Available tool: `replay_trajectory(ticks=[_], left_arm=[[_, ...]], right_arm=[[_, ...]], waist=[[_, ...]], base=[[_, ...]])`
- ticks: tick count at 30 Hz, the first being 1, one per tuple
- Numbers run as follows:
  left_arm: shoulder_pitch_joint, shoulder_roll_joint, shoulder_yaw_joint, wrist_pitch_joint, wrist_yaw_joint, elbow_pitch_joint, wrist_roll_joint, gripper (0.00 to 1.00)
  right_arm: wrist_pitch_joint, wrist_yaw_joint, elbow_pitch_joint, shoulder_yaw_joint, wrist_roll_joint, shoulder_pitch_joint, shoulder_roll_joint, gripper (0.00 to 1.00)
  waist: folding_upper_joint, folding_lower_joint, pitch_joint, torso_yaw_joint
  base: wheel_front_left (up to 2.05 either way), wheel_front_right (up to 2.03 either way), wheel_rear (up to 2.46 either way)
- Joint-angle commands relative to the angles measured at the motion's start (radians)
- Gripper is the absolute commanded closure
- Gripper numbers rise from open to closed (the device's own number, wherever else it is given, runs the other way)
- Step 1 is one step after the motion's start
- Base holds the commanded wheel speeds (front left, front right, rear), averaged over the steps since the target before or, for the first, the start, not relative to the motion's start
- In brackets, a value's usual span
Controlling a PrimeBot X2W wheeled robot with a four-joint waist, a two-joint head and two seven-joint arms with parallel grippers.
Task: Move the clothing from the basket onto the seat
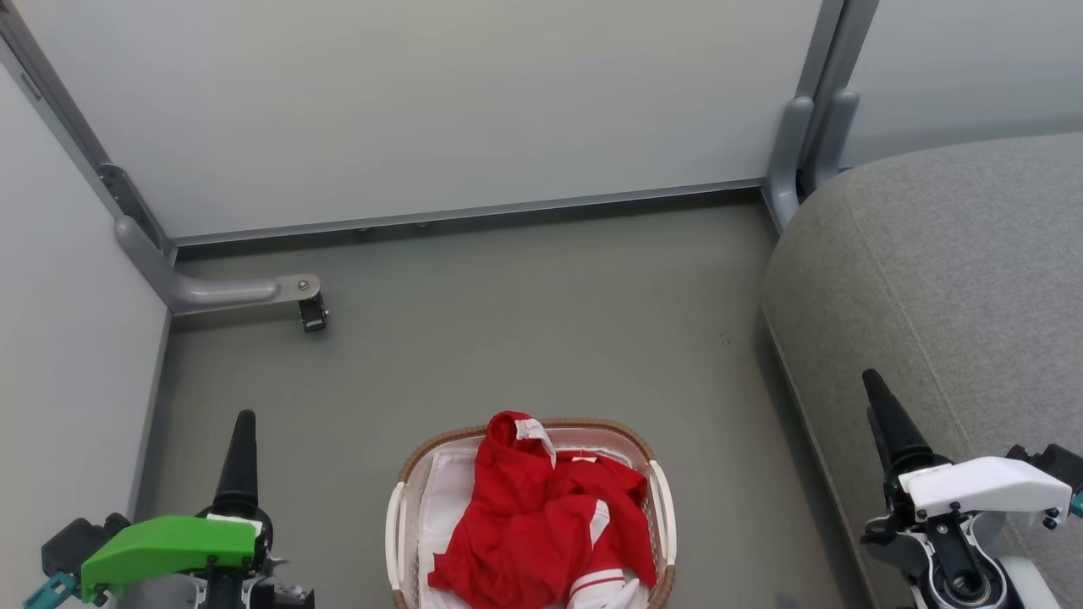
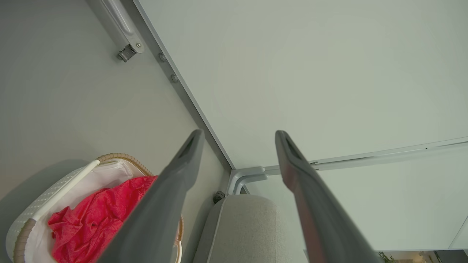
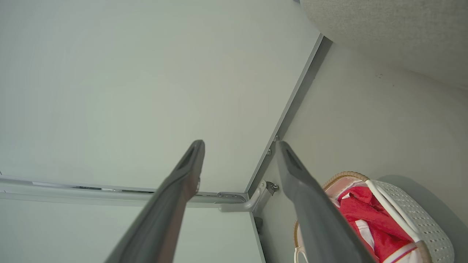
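The red clothing (image 1: pixel 541 524) with white striped trim lies heaped in the white basket (image 1: pixel 440 442), which stands on the floor at the bottom middle of the head view. The grey seat (image 1: pixel 948 271) rises to the right of the basket. My left gripper (image 1: pixel 244 423) hangs at the lower left, apart from the basket, and my right gripper (image 1: pixel 876 389) hovers over the seat's near edge. Both are open and hold nothing. The left wrist view has the clothing (image 2: pixel 95 219), the basket (image 2: pixel 120 157) and the seat (image 2: pixel 245 230). The right wrist view has the clothing (image 3: pixel 369 215) and the basket (image 3: pixel 420 215).
Pale partition walls close off the back and left. A grey metal foot with a small caster (image 1: pixel 311 315) juts from the left corner, and a grey post (image 1: pixel 804 144) stands by the seat's far end. Grey floor (image 1: pixel 525 321) stretches between wall and basket.
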Motion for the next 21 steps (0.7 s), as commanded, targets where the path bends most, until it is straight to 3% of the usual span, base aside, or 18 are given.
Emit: replay_trajectory(ticks=[1, 21], left_arm=[[-0.031, 0.013, -0.003, -0.007, 0.002, -0.010, 0.033, 0.00], [-0.030, 0.058, -0.104, -0.084, 0.064, 0.038, 0.398, 0.00]], right_arm=[[-0.008, 0.000, -0.015, 0.004, -0.027, -0.033, -0.015, 0.00], [-0.085, 0.000, 0.030, 0.116, -0.406, -0.082, -0.050, 0.00]], waist=[[0.0000, 0.0000, 0.000, 0.000], [0.0000, 0.0000, 0.015, 0.008]], base=[[0.00, 0.00, 0.00], [0.00, 0.00, 0.00]])
